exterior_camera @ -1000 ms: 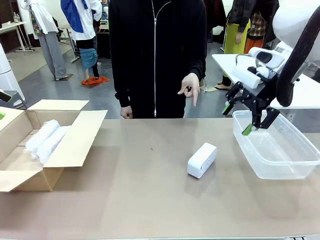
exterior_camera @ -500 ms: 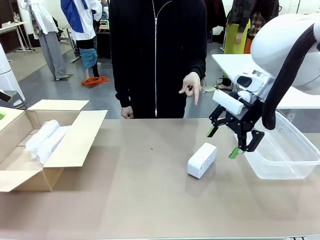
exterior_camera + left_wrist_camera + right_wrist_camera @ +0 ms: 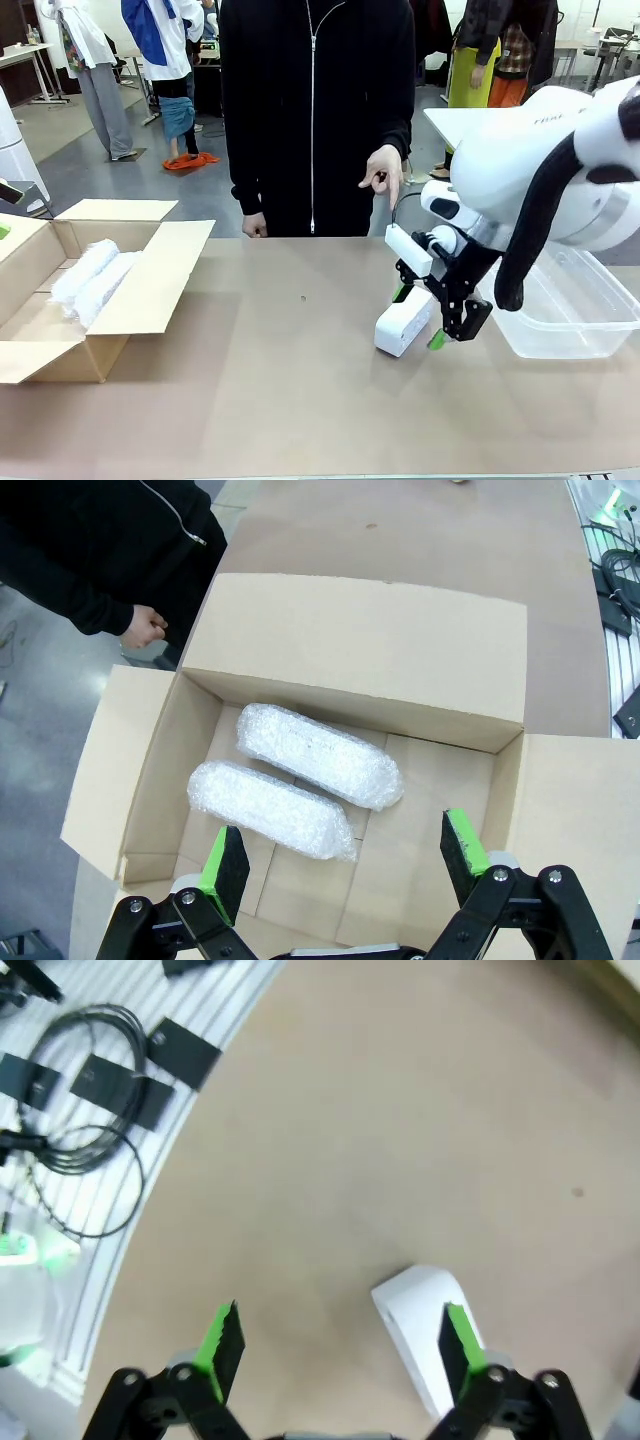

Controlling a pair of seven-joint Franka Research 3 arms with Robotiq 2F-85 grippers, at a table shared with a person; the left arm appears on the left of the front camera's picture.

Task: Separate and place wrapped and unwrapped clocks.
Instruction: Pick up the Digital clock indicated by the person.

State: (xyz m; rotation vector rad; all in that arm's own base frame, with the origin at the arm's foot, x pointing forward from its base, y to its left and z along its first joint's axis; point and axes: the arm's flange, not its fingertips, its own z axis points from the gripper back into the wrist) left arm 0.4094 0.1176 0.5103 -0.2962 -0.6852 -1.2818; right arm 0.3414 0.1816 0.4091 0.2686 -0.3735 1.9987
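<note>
On the near part of the tabletop [image 3: 250, 400] nothing stands. A little further, right of the middle, lies the bare white clock [image 3: 404, 320], a smooth rounded block resting flat. The right pincer [image 3: 418, 316] is above it, its jaws spread wide; it is not gripping the clock. In the right wrist view the clock [image 3: 425, 1330] lies just beside the right-hand finger [image 3: 462, 1345], while the other finger [image 3: 222, 1348] is over bare tabletop.

At the right edge stands a clear plastic tub [image 3: 580, 310], near the clock but not touching it. At the left stands an open cardboard box [image 3: 150, 275]. Inside it the two bubble-wrapped clocks [image 3: 300, 785] lie side by side on the bottom, touching. The left pincer [image 3: 345, 855] hangs above the box, its jaws wide, holding nothing.

At the far side a person in a black jacket points a hand [image 3: 383, 175] downward.
</note>
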